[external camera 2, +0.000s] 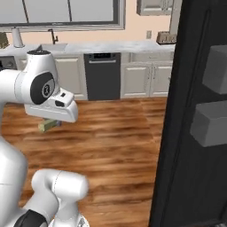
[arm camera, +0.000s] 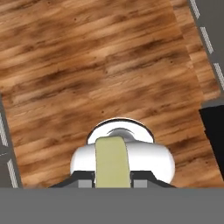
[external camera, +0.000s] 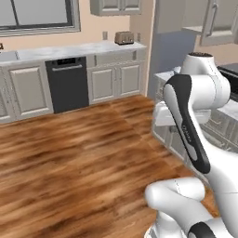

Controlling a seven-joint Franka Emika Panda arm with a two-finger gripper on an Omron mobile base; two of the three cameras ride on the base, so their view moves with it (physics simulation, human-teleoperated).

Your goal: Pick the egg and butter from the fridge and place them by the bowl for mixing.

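Left base view: the white arm rises at the lower right over a brown plank floor (external camera: 69, 148). Far off, a pale stone table (external camera: 69, 50) carries a small brown toaster (external camera: 124, 37) above a black dishwasher (external camera: 68, 83).

Right base view: the black-fronted fridge door with grey bins (external camera 2: 195, 111) stands open along the right edge. Under the arm's white wrist, a yellow-olive stick of butter (external camera 2: 48, 125) pokes out, well above the floor.

Hand view: the hand (arm camera: 113, 181) is closed narrowly on the butter (arm camera: 112, 162), which lies between the two dark tips and runs up the picture's middle, with the robot's base and the floor below it.

The step in hand appears to be carrying the butter toward the bowl. Doing it well likely means keeping the grip steady, swinging clear of the open fridge door and holding the stick level so it does not slip.

The hand view shows the grip itself; the right base view gives the butter's height and the fridge door; the left base view adds the far table.
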